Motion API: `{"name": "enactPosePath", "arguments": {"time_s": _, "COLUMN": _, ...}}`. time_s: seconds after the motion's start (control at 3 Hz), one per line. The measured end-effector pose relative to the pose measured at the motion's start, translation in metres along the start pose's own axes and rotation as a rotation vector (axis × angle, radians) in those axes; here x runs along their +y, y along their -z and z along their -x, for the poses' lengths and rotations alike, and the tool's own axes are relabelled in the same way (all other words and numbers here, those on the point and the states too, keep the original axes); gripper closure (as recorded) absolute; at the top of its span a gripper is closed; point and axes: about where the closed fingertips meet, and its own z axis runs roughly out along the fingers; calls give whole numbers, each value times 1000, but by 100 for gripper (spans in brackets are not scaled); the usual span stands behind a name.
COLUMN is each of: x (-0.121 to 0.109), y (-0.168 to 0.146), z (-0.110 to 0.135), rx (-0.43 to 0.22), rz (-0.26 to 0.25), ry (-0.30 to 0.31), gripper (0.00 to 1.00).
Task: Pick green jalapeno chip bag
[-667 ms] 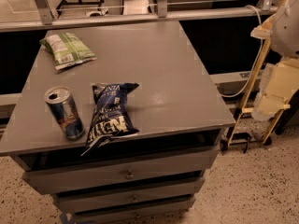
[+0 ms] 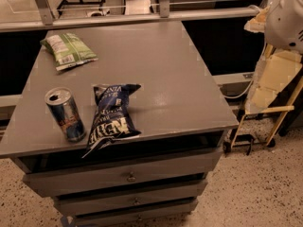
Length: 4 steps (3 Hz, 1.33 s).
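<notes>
The green jalapeno chip bag (image 2: 69,50) lies flat at the far left corner of the grey cabinet top (image 2: 170,74), with its white label panel facing up. A white part of my arm (image 2: 285,17) and part of my gripper show at the top right edge, beyond the cabinet's right side and far from the bag. My gripper is open.
A dark blue chip bag (image 2: 112,117) lies near the front edge, partly overhanging it. An open blue and silver can (image 2: 65,114) stands upright to its left. Drawers (image 2: 128,176) sit below the top. A yellow-framed cart (image 2: 270,103) stands on the floor at right. A rail (image 2: 142,18) runs behind the cabinet.
The white arm part at the right edge has shifted slightly up and to the left. The bags and the can have not moved.
</notes>
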Motion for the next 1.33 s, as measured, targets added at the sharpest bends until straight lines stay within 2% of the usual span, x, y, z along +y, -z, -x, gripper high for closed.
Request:
{"name": "enactPosePath", "arguments": {"time_s": 0.33, "x": -37, "y": -10, "z": 49, "rx": -86, "rz": -26, "ry": 58, "gripper": 0}}
{"name": "enactPosePath", "arguments": {"time_s": 0.67, "x": -79, "y": -11, "z": 119, "rx": -197, "rz": -72, "ry": 119, "gripper": 0}}
{"name": "enactPosePath", "arguments": {"time_s": 1.0, "x": -107, "y": -18, "z": 202, "rx": -344, "rz": -68, "ry": 164, "gripper": 0}}
{"name": "enactPosePath", "arguments": {"time_s": 1.33, "x": -111, "y": -44, "z": 280, "rx": -506, "rz": -6, "ry": 101, "gripper": 0}}
